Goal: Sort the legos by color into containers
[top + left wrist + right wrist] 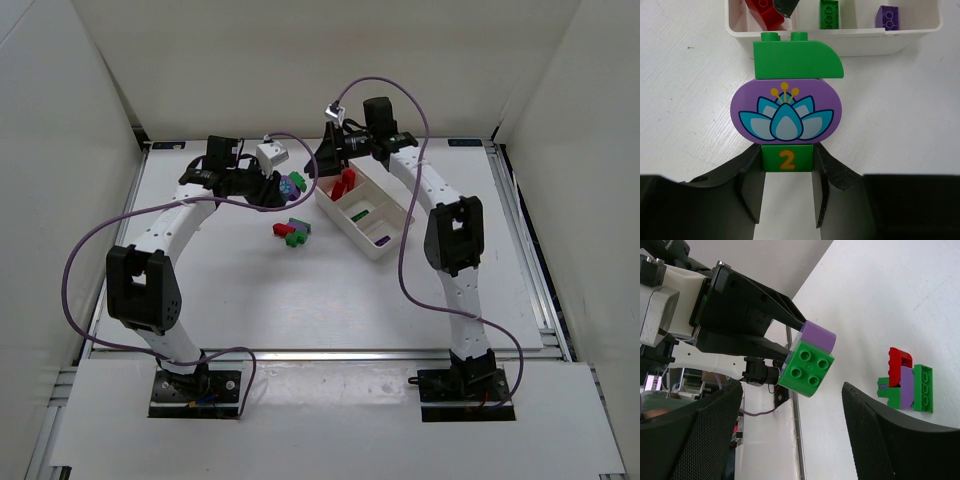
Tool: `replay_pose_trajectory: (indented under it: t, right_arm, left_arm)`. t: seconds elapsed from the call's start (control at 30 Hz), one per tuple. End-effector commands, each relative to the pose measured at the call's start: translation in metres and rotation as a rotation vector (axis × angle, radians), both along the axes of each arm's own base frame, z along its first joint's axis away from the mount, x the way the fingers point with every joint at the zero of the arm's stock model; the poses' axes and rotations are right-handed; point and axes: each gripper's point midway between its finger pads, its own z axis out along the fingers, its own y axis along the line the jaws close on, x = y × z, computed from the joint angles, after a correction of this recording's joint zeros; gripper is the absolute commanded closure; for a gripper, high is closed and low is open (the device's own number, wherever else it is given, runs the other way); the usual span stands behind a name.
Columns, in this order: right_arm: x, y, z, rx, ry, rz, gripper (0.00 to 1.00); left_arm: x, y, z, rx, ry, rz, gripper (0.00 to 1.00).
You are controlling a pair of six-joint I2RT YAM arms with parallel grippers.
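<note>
The left end effector [787, 195] is clamped on the green "2" brick at the base of a three-piece stack [786, 110]: that brick, a purple oval piece with a flower, and a green curved brick on top. It holds the stack lengthwise, near the middle of the counter's [250, 300] far edge, pointing at the tray [840, 42]. The stack mixes two colours, so it probably has to be pulled apart before either piece can go in. That would explain why it is presented this way.

The right end effector [335, 170] has its fingers spread wide, nothing between them. It faces the stack's free end from above the tray's far end, where the red bricks [765, 15] lie.

The tray runs diagonally toward the right edge, with a green brick [829, 12] in its middle section and a purple brick [887, 17] in the near one. A loose cluster [291, 232] of red, purple and green waits mid-counter, with open room toward the near and left edges.
</note>
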Motion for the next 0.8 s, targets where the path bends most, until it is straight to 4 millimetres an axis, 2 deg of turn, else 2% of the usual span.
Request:
replay_pose_trajectory:
  t: [0.0, 0.17, 0.4, 0.5, 0.53, 0.6, 0.63, 0.7, 0.73, 0.77]
  right_arm:
    - [-0.011, 0.012, 0.020, 0.024, -0.042, 0.031, 0.17]
    - [-0.012, 0.020, 0.012, -0.005, -0.004, 0.012, 0.19]
    - [-0.012, 0.021, -0.004, -0.045, 0.052, -0.013, 0.23]
    - [-0.011, 0.022, -0.007, -0.050, 0.053, -0.018, 0.36]
    - [-0.012, 0.024, -0.008, -0.051, 0.055, -0.015, 0.48]
    - [-0.012, 0.025, -0.009, -0.050, 0.050, -0.013, 0.62]
    - [-0.012, 0.026, -0.009, -0.050, 0.049, -0.013, 0.76]
    - [-0.012, 0.025, -0.008, -0.048, 0.041, -0.014, 0.90]
    - [-0.011, 0.025, -0.009, -0.051, 0.042, -0.016, 1.00]
    - [-0.012, 0.025, -0.007, -0.052, 0.034, -0.017, 1.00]
  left_arm:
    - [0.004, -0.009, 0.029, -0.037, -0.073, -0.029, 0.90]
    - [0.009, -0.007, 0.028, -0.023, -0.084, -0.024, 0.90]
    - [0.014, -0.009, 0.028, -0.020, -0.092, -0.026, 0.90]
    - [0.013, -0.010, 0.028, -0.019, -0.091, -0.030, 0.90]
    - [0.013, -0.011, 0.028, -0.020, -0.092, -0.031, 0.90]
    - [0.013, -0.011, 0.028, -0.020, -0.092, -0.031, 0.90]
    - [0.013, -0.011, 0.028, -0.019, -0.091, -0.031, 0.90]
    - [0.013, -0.010, 0.025, -0.014, -0.086, -0.027, 0.90]
    - [0.013, -0.010, 0.026, -0.014, -0.088, -0.029, 0.90]
    - [0.011, -0.009, 0.023, -0.012, -0.082, -0.028, 0.90]
